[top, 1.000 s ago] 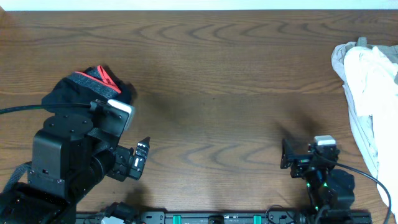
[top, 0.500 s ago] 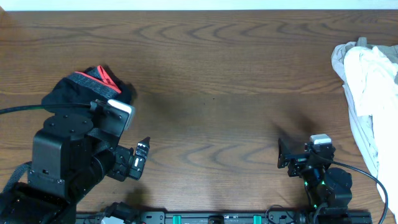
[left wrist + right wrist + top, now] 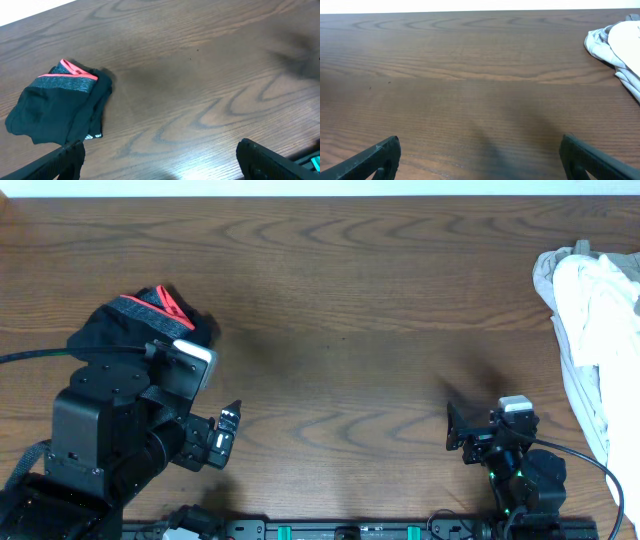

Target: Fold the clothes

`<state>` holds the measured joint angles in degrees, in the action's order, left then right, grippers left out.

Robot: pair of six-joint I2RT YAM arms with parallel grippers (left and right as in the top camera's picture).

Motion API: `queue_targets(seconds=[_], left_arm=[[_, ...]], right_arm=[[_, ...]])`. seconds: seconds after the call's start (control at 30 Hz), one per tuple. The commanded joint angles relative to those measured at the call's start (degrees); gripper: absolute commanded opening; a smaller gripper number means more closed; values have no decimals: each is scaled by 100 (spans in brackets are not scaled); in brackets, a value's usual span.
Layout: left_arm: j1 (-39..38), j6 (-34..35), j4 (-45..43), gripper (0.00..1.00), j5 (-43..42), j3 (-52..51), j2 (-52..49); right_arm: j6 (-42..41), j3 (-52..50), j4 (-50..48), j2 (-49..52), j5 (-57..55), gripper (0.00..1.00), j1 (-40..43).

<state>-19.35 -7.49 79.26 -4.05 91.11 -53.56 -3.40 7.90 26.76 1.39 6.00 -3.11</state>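
Near side of clothes (image 3: pixel 135 320) hidden under left arm (image 3: pixel 110 420), left end of table (image 3: pixel 350 300). White cloth pile (image 3: pixel 595 320), right end, cut by frame edge. Pale hem mark (image 3: pixel 93 135) too small to read.

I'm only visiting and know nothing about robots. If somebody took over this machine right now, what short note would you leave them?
Left fingers: open, holding nothing, high above the table.
Right fingers: open, holding nothing, over bare table.
Trousers: compact folded bundle on the table's left side, grey waistband and red-orange edge on top.
Done: trousers look folded.
Left: probably just a check. A crumpled pale cloth heap lies at the right edge.
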Motion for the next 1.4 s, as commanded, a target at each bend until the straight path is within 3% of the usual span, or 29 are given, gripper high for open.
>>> queue_targets(seconds=[0.0, 0.13, 0.23, 0.43, 0.63, 1.0, 1.37], left_arm=[[-28, 31, -20, 98, 63, 2, 4], [55, -31, -256, 98, 214, -83, 142], [459, -35, -1176, 98, 0, -555, 380], [1272, -33, -3307, 98, -765, -2409, 1279], [1659, -24, -4380, 98, -990, -4024, 2435], [1886, -15, -4472, 98, -846, -5329, 4297], [1893, -13, -4704, 98, -835, -6140, 5246]], right_arm=[[7, -33, -9, 7, 46, 99, 63], [7, -33, -11, 7, 46, 99, 63], [7, -33, -11, 7, 46, 99, 63], [7, -33, -11, 7, 46, 99, 63], [7, -33, -11, 7, 46, 99, 63], [7, -33, -11, 7, 46, 99, 63], [7, -33, -11, 7, 46, 99, 63]])
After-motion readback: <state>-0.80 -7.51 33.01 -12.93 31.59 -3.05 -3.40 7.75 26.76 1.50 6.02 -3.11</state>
